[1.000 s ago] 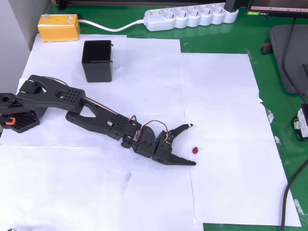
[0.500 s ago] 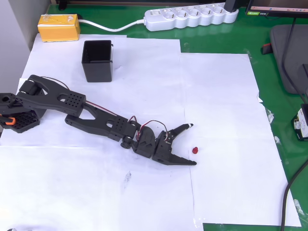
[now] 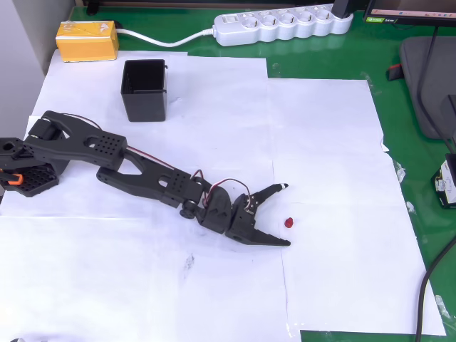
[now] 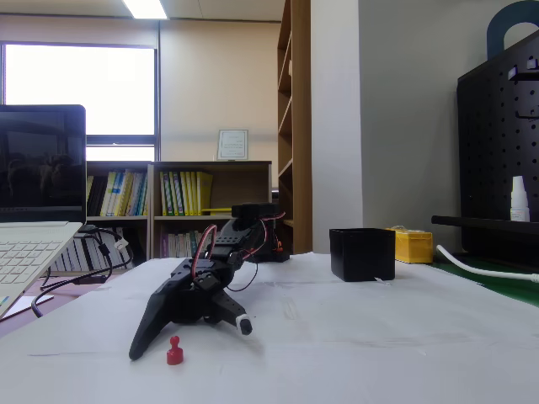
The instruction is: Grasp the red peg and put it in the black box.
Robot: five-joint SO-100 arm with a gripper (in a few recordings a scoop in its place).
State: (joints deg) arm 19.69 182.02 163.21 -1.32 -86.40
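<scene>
Overhead view — red peg (image 3: pixel 288 223) on white paper (image 3: pixel 335 178) right of centre, just off the gripper (image 3: pixel 285 215) and set in the mouth between its two fingertips, touching neither. Seen from above as a rounded dot, long axis not readable. Fixed view — same red peg (image 4: pixel 174 350) standing upright, long axis vertical, round knob on top, wider foot on the paper.

Jaws spread wide apart, holding nothing; fingertips resting low at the paper, one tipped white (image 4: pixel 244 325), the other a long dark blade (image 4: pixel 143 338). Gripper (image 4: pixel 190 338) pointing toward the peg; arm (image 3: pixel 142 177) stretched low across the paper from the base at picture left.

Black box (image 3: pixel 144 89) upright, open top up, well apart from the peg at upper left; also in the fixed view (image 4: pixel 362 253), behind the arm. Yellow block (image 3: pixel 87 40) and white power strip (image 3: pixel 283 24) on the green counter (image 3: pixel 320 60) beyond.

Against the earlier overhead frames: gripper barely shifted, jaws equally wide, peg and box unmoved.
</scene>
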